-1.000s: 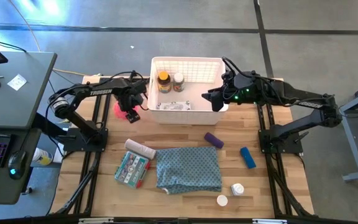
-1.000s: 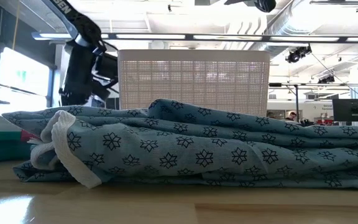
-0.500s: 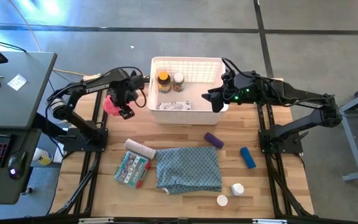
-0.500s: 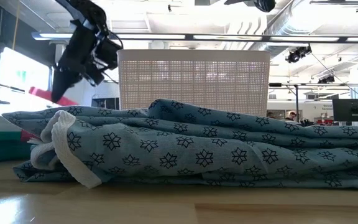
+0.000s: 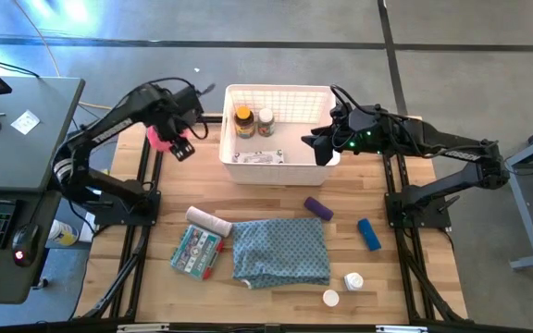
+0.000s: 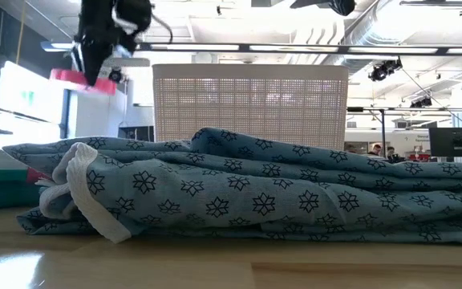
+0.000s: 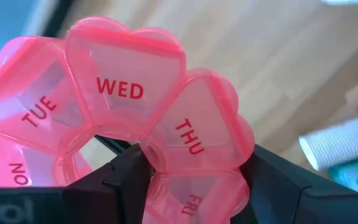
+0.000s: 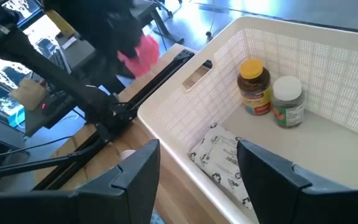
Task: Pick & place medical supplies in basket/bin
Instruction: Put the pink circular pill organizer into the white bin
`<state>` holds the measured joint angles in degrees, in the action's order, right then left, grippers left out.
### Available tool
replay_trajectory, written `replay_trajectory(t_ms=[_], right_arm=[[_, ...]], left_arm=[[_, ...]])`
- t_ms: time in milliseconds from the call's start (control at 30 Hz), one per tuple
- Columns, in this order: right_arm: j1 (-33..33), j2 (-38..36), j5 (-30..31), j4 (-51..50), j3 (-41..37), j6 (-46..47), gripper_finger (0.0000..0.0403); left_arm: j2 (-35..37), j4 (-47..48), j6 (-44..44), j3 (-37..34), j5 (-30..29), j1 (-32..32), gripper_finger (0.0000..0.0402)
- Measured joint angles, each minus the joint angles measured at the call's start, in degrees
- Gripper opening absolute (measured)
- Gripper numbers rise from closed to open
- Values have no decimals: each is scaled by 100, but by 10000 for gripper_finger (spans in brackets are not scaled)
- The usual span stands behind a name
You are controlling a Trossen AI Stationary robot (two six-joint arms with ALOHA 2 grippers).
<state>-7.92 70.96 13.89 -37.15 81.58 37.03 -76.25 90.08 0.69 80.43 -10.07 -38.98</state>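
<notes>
A pink ring-shaped pill organizer (image 5: 160, 137) with heart-shaped day compartments hangs in the air left of the white latticed basket (image 5: 276, 91), with my left gripper (image 5: 176, 141) shut on it. In the low view the organizer (image 6: 83, 78) shows edge-on, about level with the basket's rim (image 6: 251, 67). My right gripper (image 5: 320, 148) hovers open over the basket's right end with nothing between its fingers (image 8: 142, 168). An amber yellow-capped bottle (image 8: 255, 86), a white bottle (image 8: 287, 99) and a printed packet (image 8: 219, 155) lie in the basket. My left gripper pinches the organizer across its ring between the two fingers, at the THU and FRI compartments (image 7: 194, 165). The fingers (image 7: 126, 180) come from above, pointing down. The organizer is lifted clear of the table and hangs roughly level below the fingers.
On the table near the front lie a blue-grey patterned cloth (image 5: 280, 250), a white bandage roll (image 5: 208, 221), a teal packet (image 5: 196, 252), a purple tube (image 5: 317, 207), a blue tube (image 5: 368, 233) and two white pill bottles (image 5: 353, 280) (image 5: 330, 298). A desk (image 5: 26, 120) stands to the left.
My left gripper has risen steadily from table height beside the basket's left end, carrying the pink organizer up to about rim height and drifting toward the table's left and far edges. The organizer has stayed in the hold and swung roughly level.
</notes>
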Motion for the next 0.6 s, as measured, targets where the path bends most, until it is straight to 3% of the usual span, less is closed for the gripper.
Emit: replay_trajectory(t_ms=[167,300,600], right_arm=[[2,0,-9,4,0,-1,204],[2,0,-10,7,0,-1,204],[2,0,-13,9,2,1,204]], left_arm=[[218,-51,-31,842,-496,0,247],[241,-402,-99,1581,-570,0,241],[243,-2297,-937,2369,-539,67,250]])
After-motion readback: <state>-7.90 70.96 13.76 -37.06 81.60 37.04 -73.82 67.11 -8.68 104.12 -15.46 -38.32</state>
